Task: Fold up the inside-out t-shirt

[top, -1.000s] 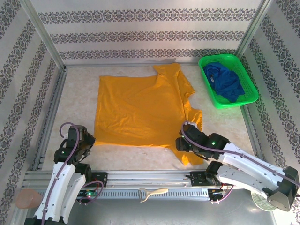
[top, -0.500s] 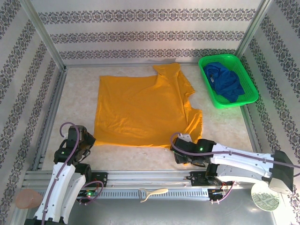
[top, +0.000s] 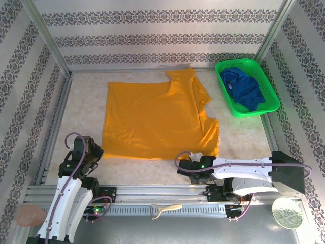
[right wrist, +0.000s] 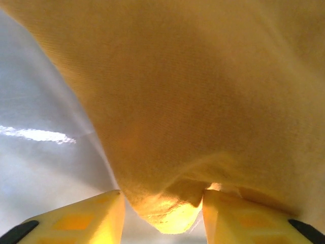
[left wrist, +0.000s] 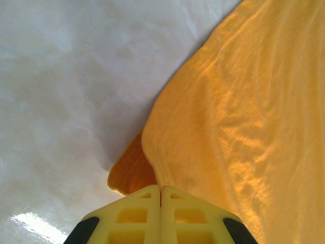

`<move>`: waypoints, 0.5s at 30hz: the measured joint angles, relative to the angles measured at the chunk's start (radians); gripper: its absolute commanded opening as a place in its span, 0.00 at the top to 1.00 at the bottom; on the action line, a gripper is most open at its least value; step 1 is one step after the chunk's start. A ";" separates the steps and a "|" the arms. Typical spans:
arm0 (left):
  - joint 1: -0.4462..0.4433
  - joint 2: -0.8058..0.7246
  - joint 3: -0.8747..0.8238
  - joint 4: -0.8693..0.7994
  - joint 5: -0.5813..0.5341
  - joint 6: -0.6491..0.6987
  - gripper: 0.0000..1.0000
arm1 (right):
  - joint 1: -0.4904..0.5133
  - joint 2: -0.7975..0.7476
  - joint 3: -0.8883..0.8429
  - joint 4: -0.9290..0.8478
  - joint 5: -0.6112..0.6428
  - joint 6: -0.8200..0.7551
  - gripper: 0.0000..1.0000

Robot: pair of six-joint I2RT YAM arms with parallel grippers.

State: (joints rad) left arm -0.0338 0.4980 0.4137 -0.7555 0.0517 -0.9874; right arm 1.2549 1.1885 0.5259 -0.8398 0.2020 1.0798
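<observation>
T-shirt [top: 152, 117] lies spread flat mid-table [top: 238, 137], sleeves on the right side. Vs 1 s ago the near sleeve flap no longer hangs out at the front edge. The right gripper [top: 187, 166] has come down onto the near hem, jaws narrowing, and now pinches a bunched fold of cloth. Probably the sleeve tuck is starting. Left gripper [left wrist: 161, 195] stays clenched at the near-left hem corner; can't tell if it has cloth.
</observation>
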 measured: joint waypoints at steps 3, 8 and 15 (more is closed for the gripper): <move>0.000 0.000 0.000 0.000 0.000 0.000 1.00 | 0.005 0.003 -0.008 0.032 -0.004 0.014 0.97; 0.000 0.000 0.011 -0.001 0.000 0.002 1.00 | 0.005 -0.054 0.003 -0.019 0.024 0.016 1.00; 0.000 -0.001 0.117 -0.001 -0.004 0.031 1.00 | -0.128 -0.227 0.214 -0.172 0.074 -0.117 1.00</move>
State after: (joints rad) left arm -0.0338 0.4973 0.5312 -0.7563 0.0475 -0.9569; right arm 1.1271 0.9619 0.7399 -1.0122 0.2756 0.9627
